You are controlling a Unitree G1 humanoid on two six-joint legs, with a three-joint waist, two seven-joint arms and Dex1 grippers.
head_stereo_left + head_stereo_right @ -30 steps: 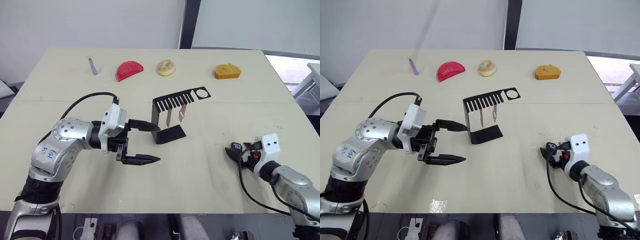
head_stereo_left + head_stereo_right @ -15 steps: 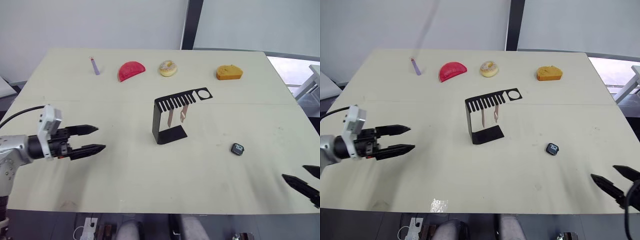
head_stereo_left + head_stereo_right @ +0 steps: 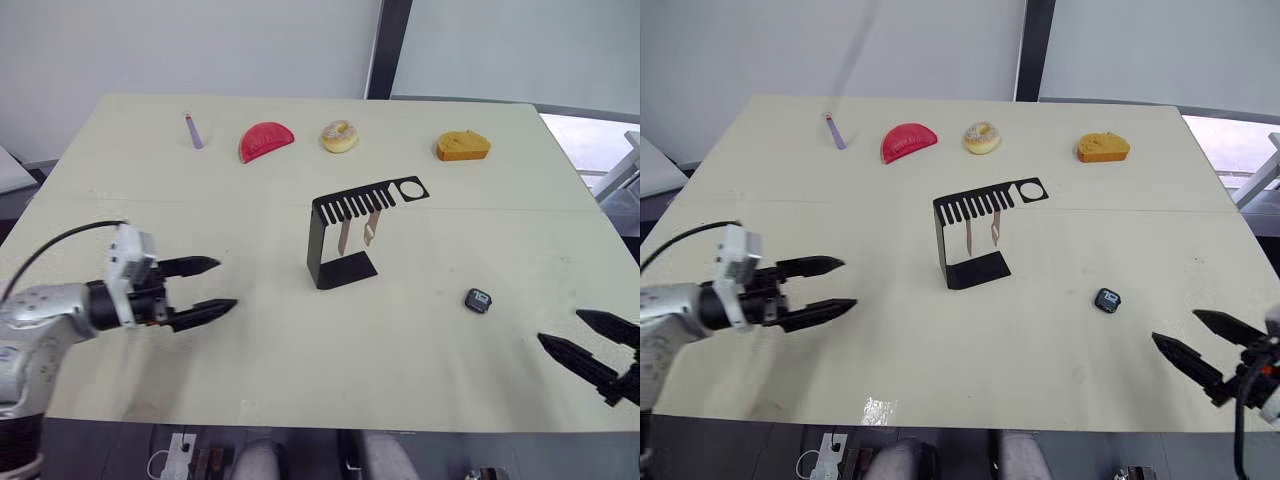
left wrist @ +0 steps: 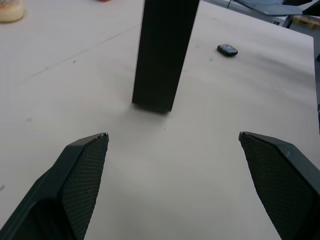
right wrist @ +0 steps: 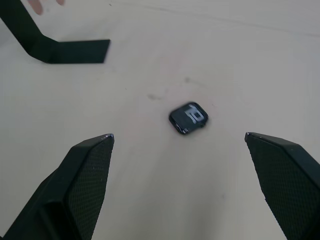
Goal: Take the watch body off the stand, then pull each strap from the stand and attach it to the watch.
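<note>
In the left eye view, the thin black bent sheet-metal stand (image 3: pixel 345 235) sits mid-counter with the two pale pink-tan flexible straps (image 3: pixel 357 229) hanging from its slotted top arm, while the small black squarish watch body (image 3: pixel 478 300) lies flat on the pale beige counter (image 3: pixel 300 350), off the stand and well to its right. The left tool (image 3: pixel 205 287) hovers released and empty, well left of the stand; the right tool (image 3: pixel 590 343) hovers released and empty near the counter's front right edge. The step in hand is judged to be pulling a strap: the nearer strap should be pinched low on its free end and drawn out along the slot, not sideways, lest the light stand tip. In the left wrist view the stand's upright (image 4: pixel 162 52) stands ahead between spread fingers. In the right wrist view the watch body (image 5: pixel 189 118) shows white digits on its screen, seemingly "10" turned sideways; no brand is legible.
</note>
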